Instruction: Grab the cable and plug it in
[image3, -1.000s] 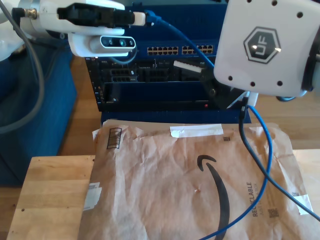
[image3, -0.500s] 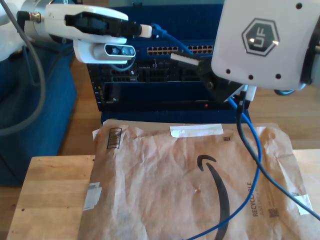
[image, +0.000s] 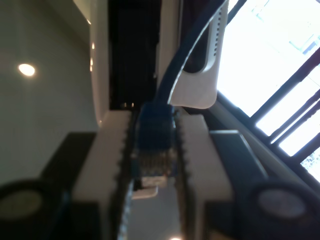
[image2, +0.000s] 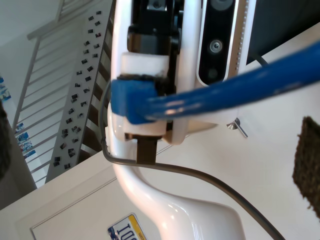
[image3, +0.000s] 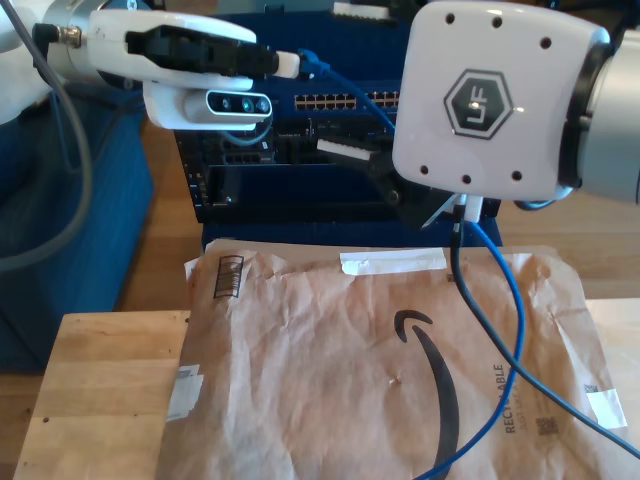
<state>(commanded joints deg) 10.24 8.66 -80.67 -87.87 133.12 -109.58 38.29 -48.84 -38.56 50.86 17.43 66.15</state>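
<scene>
Compared with a second ago, the big arm on the exterior view's right is sliding toward that view's left, and the slack blue loop is swinging along with it. That's my second gripper (image3: 356, 82), and its jaws are spread wide on either side of the cable (image3: 516, 330), not touching it as far as I can tell.

My first gripper (image3: 292, 65) is doing the real work. Its jaws are pinching the cable's blue boot, with the clear plug (image: 152, 167) poking out between the ribbed pads. It's hovering up in front of the network switch (image3: 330, 101). The rest of the cable is draping down past the second arm and across the paper mailer (image3: 330, 390).

For the step I'm working on, I'm thinking about closing the second jaws gently on the cable's plug end to take it over from the first gripper. I'm also keeping the plug pinched in the first jaws until the second ones have it.
</scene>
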